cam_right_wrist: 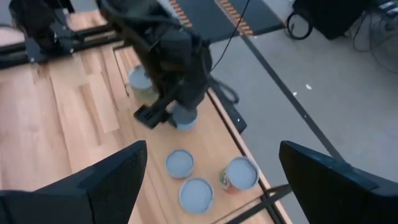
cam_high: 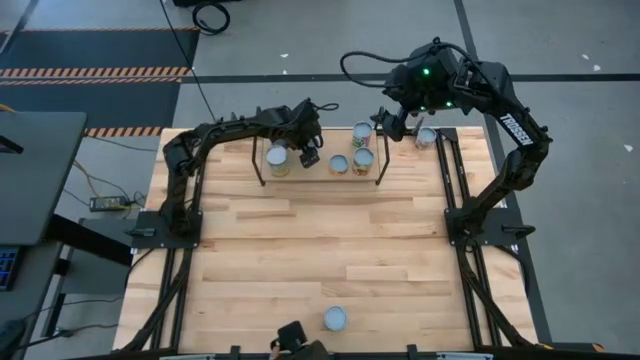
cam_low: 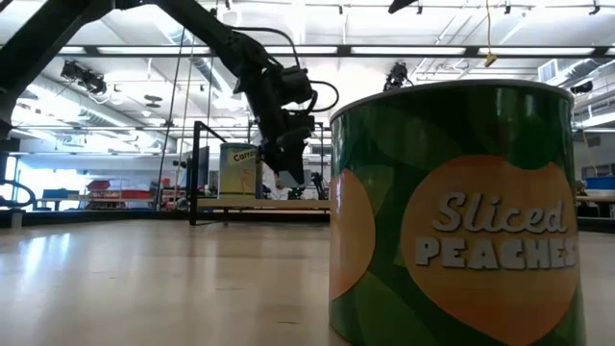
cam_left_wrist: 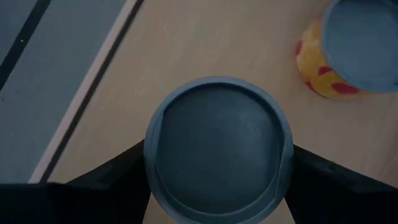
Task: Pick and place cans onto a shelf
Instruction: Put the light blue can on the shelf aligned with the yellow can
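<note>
Your left tool [cam_high: 309,150] is at the shelf [cam_high: 262,172] along the far edge of the tabletop [cam_high: 320,250], and its wrist camera looks straight down on the round grey top of a can [cam_left_wrist: 217,146] — the two dark fingers [cam_left_wrist: 112,180] are opening at the can's opposite sides, so the tool is not gripping it. In the right wrist view that same can [cam_right_wrist: 185,117] shows as a pale disc under the left tool [cam_right_wrist: 163,111], over the shelf's wooden board.

Just beside it on the shelf stands a taller can [cam_high: 279,159] with a yellowish label. Three more cans are grouped toward the shelf's right end: one [cam_high: 339,164] near the left tool, one [cam_high: 363,159] next to it, and one [cam_high: 362,132] behind those at the far edge.

Your right tool [cam_high: 385,122] hangs above the shelf's right end with its fingers [cam_right_wrist: 99,180] spread wide apart and nothing between them. Another can [cam_high: 427,136] stands on the tabletop just beyond the shelf's right end, beside the right arm.

One can [cam_high: 335,318] stands alone at the near edge of the tabletop — in the low view it fills the foreground, a green can [cam_low: 452,211] labelled "Sliced Peaches".
</note>
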You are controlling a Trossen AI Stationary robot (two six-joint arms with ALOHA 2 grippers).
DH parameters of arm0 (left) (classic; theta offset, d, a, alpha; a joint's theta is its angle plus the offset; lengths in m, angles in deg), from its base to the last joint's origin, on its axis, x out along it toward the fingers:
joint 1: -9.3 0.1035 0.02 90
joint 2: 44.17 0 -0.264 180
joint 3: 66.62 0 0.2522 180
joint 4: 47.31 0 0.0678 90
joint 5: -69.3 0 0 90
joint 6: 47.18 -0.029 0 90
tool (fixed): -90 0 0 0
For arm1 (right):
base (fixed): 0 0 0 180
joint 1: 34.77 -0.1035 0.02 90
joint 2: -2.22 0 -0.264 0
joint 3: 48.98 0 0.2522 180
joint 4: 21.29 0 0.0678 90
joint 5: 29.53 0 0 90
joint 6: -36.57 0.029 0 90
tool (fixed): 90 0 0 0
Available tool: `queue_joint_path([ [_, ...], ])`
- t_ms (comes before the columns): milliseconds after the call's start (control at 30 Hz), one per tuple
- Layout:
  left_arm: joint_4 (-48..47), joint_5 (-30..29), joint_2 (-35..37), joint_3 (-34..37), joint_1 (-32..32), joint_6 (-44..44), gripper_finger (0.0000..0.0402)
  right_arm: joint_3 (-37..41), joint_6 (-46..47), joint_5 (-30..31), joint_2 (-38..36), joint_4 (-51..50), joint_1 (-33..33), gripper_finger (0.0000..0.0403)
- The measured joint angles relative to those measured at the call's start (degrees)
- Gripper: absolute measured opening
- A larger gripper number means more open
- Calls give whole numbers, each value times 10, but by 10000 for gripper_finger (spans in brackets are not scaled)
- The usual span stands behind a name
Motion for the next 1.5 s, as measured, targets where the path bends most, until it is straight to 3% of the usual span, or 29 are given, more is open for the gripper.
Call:
queue_joint_path([
  [300, 29, 5, -8, 0, -20, -54, 302, 0, 12, 0, 9, 54, 11, 374],
  [433, 19, -35, -10, 0, -22, -71, 303, 0, 14, 0, 23, 60, 14, 374],
  [733, -48, -52, 2, 0, -22, -107, 303, 0, 22, -10, 56, 63, 22, 374],
  [867, -46, -64, 2, 0, -28, -159, 304, 0, 22, -15, 61, 62, 27, 374],
  [1100, -13, -27, 2, -3, -30, -263, 304, 0, 31, -17, 66, 60, 33, 374],
  [1500, 1, -25, -26, -1, -23, -244, 313, 0, 37, -17, 66, 60, 32, 374],
])
